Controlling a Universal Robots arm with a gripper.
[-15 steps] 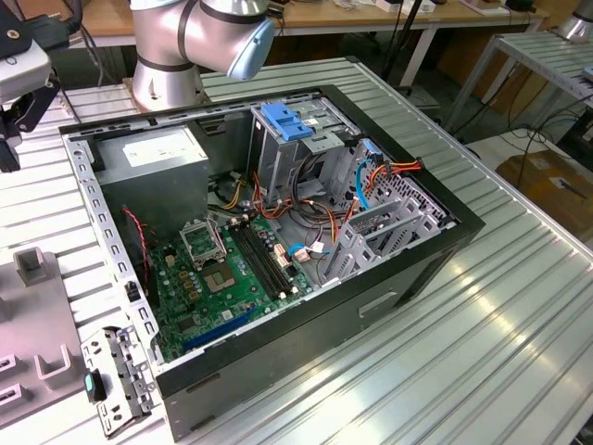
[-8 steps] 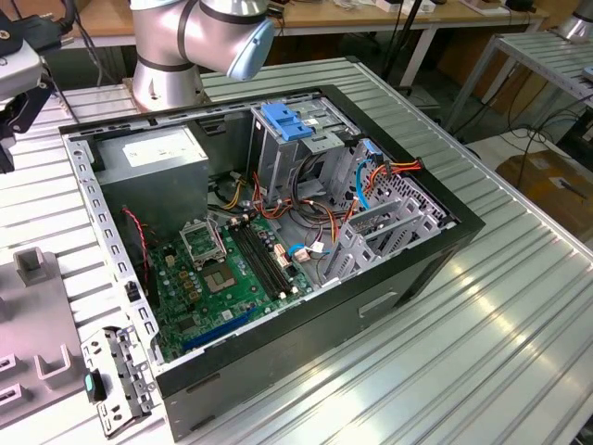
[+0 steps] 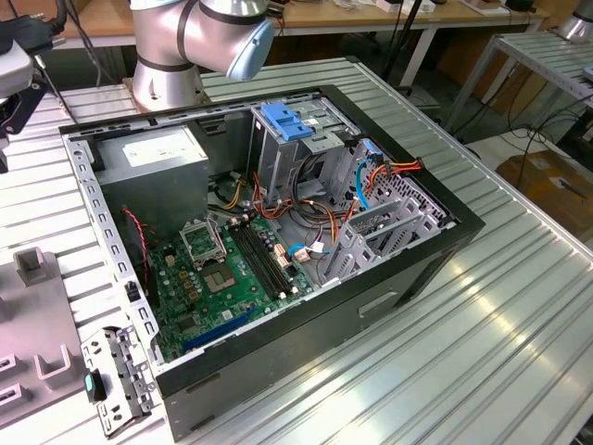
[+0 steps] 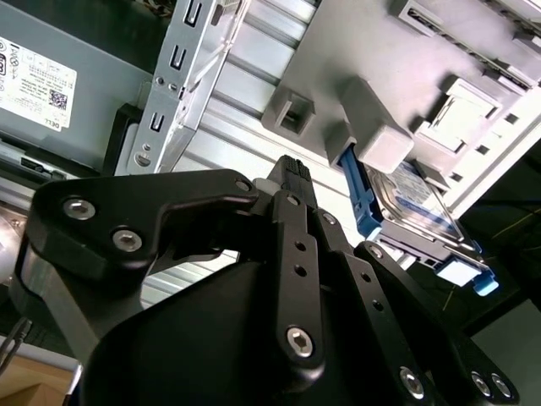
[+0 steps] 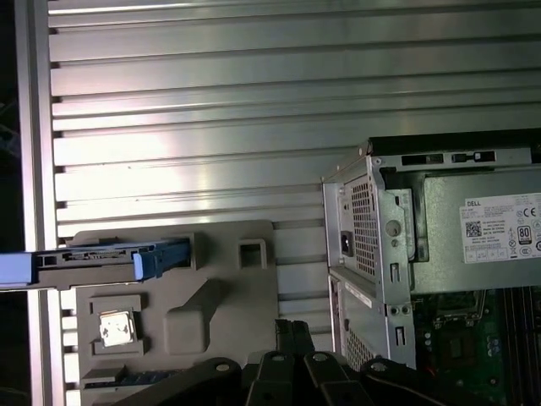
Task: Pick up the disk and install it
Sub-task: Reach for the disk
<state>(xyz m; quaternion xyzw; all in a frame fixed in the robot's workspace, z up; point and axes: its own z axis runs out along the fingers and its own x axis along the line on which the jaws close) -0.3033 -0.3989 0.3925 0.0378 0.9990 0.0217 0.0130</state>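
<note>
Overhead, the Universal Robots arm (image 3: 176, 46) rises from its base at the far edge of the slatted metal table (image 3: 482, 371). Its shoulder joint turns toward the exterior view's right, while at the left the wrist (image 3: 17, 69) hangs above the table beside the open computer case (image 3: 371, 311).

The black gripper (image 4: 292, 173) points down at the table in both wrist views, poised near the strip of bare slats between the case's rear corner and a grey fixture plate (image 5: 228, 288). The gripper is shut, with nothing in it.

The disk (image 4: 414, 199), a grey metal drive in a bright blue carrier, stands on its long edge in a slot at one corner of the fixture plate, held between raised grey blocks. In the first wrist view it is seen edge-on, its blue handle toward the plate's middle and its other end reaching out past the plate's edge. The gripper is well apart from it and touches neither the disk nor the plate.

Inside the case, a grey metal box with a white label (image 3: 153, 153) sits in the rear corner nearest the gripper. A green motherboard (image 3: 222, 278) lies on the case floor, and a silver drive cage with a light-blue latch (image 3: 287, 120) stands along the far wall.
</note>
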